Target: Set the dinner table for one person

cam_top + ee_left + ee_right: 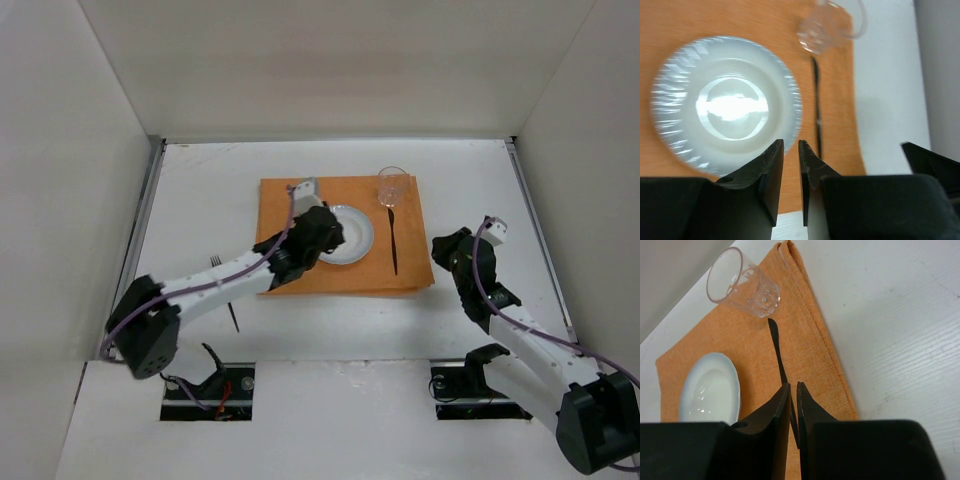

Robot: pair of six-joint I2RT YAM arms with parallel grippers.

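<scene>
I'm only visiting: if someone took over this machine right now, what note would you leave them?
Left gripper: nearly shut, empty, by the plate.
Right gripper: nearly shut, empty, right of the placemat.
Done: plate, glass and knife sit on the placemat.
To do: the fork lies on the dinner table left of the placemat, partly under the left arm; probably place it beside the plate.
</scene>
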